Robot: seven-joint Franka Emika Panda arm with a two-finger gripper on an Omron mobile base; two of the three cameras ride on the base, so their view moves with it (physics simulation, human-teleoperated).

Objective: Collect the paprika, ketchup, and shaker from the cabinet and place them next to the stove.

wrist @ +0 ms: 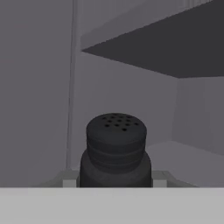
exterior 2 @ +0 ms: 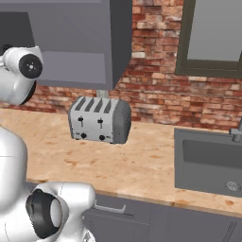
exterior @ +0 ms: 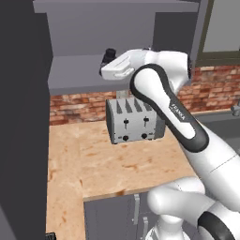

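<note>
One small black shaker (wrist: 115, 148) sits right in front of the hand camera, very close. Its round top has little holes in it. It stands upright inside the grey cabinet (wrist: 39, 87), with a grey shelf above it and grey walls behind it.

In the left base view the white arm reaches up into the open cabinet (exterior: 75, 70). The shaker (exterior: 109, 55) shows there as a small dark thing just past the end of the white hand, above the lower shelf. I cannot tell if it rests on the shelf or hangs just over it.

The fingers are at the bottom of the hand view, one on each side of the shaker, and the shaker sits between them. They look close around it, but I cannot tell for sure if they squeeze it or only stand beside it.

Under the cabinet a silver toaster (exterior: 133, 120) with four slots stands on the wooden table (exterior: 112, 164). A red brick wall (exterior 2: 156, 99) runs behind it. In the right base view a grey sink (exterior 2: 210, 163) is set into the table to the right of the toaster (exterior 2: 100, 120), and a window (exterior 2: 215, 33) hangs above the sink.
</note>
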